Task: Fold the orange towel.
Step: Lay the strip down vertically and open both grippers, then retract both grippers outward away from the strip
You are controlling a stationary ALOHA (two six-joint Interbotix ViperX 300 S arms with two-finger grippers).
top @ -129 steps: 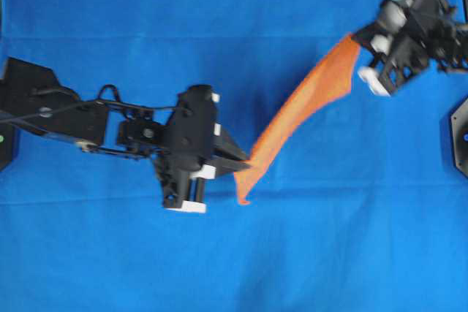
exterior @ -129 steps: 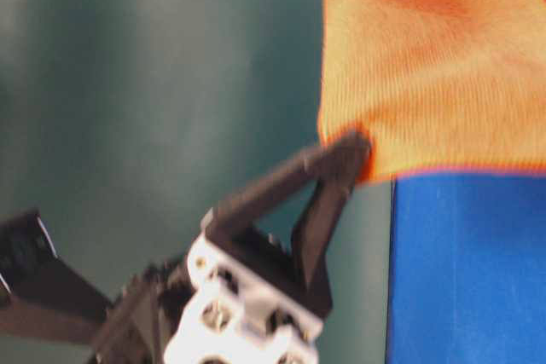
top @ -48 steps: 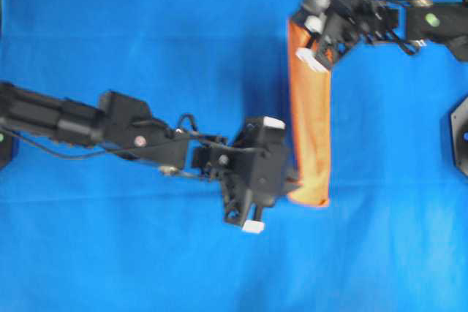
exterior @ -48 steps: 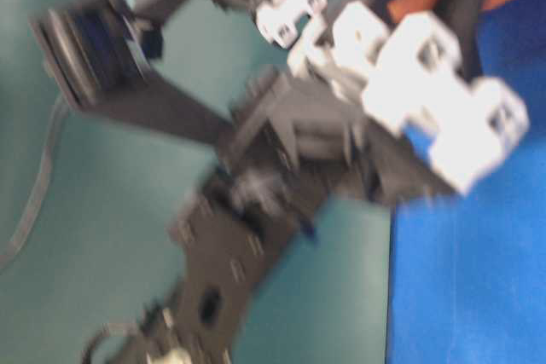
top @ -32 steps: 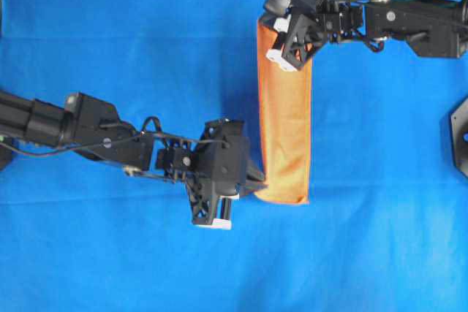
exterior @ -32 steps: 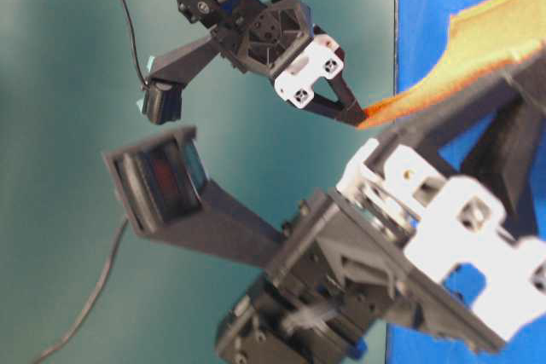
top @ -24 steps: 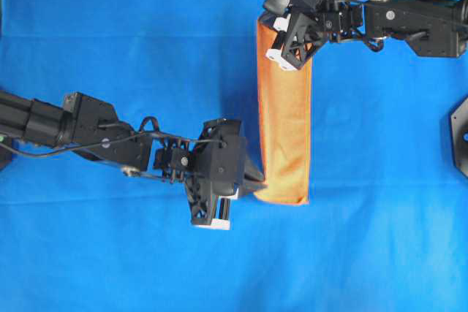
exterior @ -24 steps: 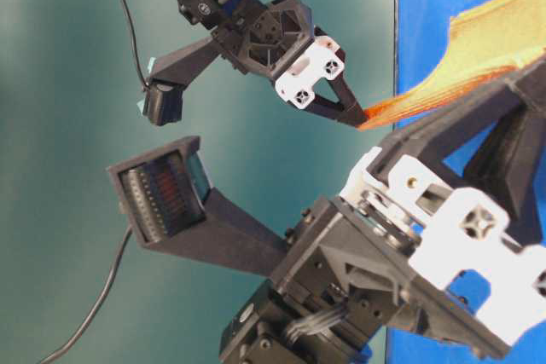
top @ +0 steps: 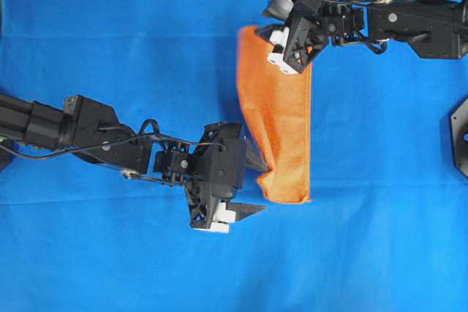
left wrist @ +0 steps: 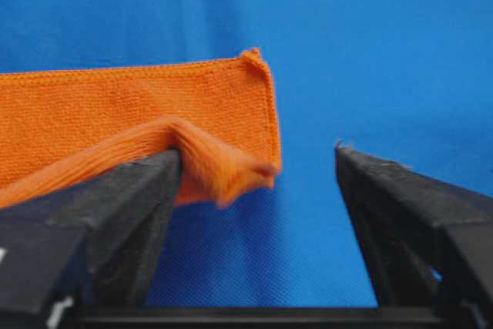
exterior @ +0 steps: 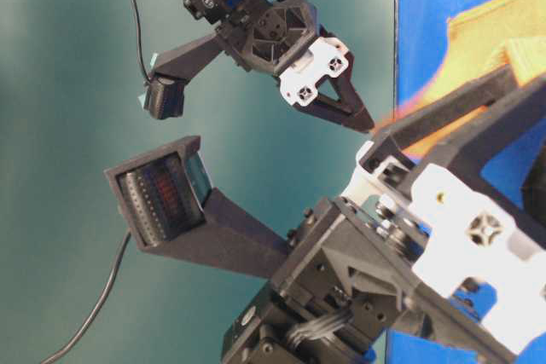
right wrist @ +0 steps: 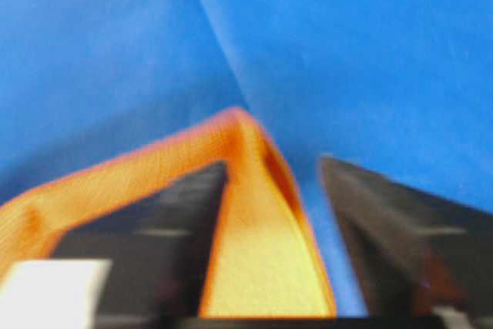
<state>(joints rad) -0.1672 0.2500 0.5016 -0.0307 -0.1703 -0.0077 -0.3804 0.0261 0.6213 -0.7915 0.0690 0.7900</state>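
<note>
Both the left hand [top: 252, 186] and the right hand [top: 281, 43] were spread apart; the fuzzy bright orange microfibre towel [top: 281, 126] draped one finger of each, so the fold could be dragged open on withdrawal.

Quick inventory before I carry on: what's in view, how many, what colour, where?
orange towel: one, bright orange, lying as a long narrow strip right of centre on the cloth, its left layer loose and spreading.
blue cloth: one, blue, covering the table under everything.
black mount: one, black, at the right edge of the overhead view.
left gripper: one, black with white parts, jaws open at the towel's near end, towel draped against one finger.
right gripper: one, black with white parts, jaws open over the towel's far end.
</note>
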